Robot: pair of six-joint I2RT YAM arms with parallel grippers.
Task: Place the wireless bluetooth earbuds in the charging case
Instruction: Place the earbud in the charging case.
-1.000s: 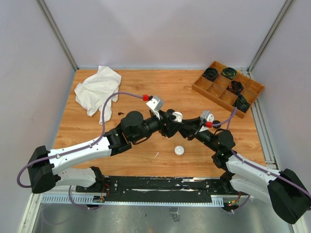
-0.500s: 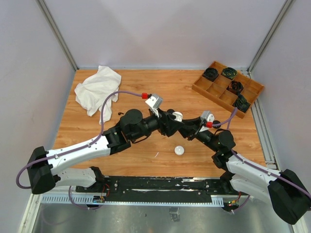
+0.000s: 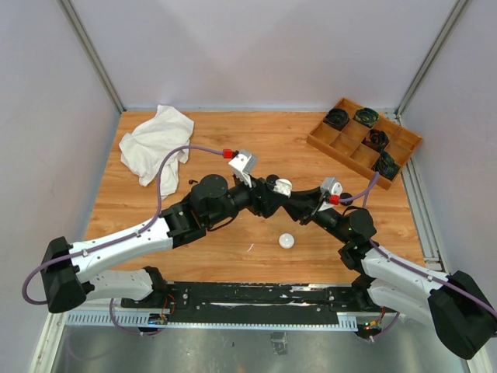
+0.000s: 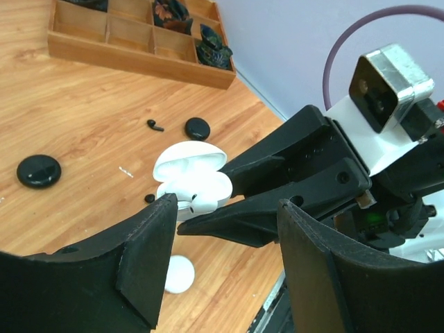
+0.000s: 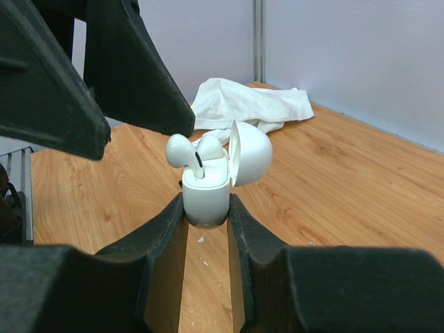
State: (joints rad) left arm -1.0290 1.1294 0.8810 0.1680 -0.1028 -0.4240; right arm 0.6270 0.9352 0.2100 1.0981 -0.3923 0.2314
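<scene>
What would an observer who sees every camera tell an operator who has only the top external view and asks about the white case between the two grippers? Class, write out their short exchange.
Operator: From above I see only a white blob between the arms. Is the case open?
Observer: Yes. In the right wrist view the charging case has its lid swung open, and the right gripper clamps the case's base.
Operator: Is anything inside it?
Observer: Two white earbuds stand in it, their heads above the rim.
</scene>
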